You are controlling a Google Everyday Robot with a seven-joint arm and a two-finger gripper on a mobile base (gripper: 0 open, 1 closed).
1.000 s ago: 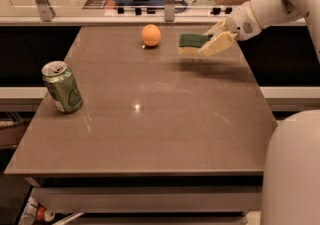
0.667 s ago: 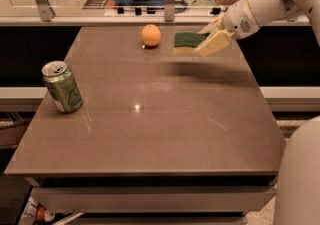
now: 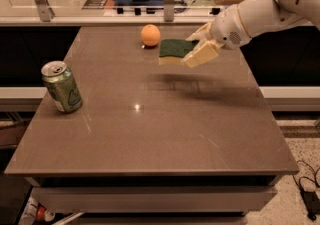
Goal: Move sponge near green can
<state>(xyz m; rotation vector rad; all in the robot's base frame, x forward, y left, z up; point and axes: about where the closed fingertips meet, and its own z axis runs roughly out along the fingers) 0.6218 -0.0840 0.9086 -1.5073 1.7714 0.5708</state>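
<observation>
The sponge (image 3: pixel 174 50), dark green on top with a pale yellow base, hangs in the air above the far middle of the table, and its shadow falls on the tabletop below. My gripper (image 3: pixel 193 45) reaches in from the right and is shut on the sponge's right end. One cream finger (image 3: pixel 202 54) shows in front of the sponge. The green can (image 3: pixel 62 87) stands upright near the table's left edge, well to the left of the sponge and nearer the camera.
An orange fruit (image 3: pixel 150 35) lies on the brown table (image 3: pixel 165 134) just left of and behind the sponge. My white arm (image 3: pixel 260 14) crosses the far right corner. A counter with a glass rail runs behind the table.
My gripper has carried the sponge to the left, and it now hangs close to the orange. The can and the orange have not moved.
</observation>
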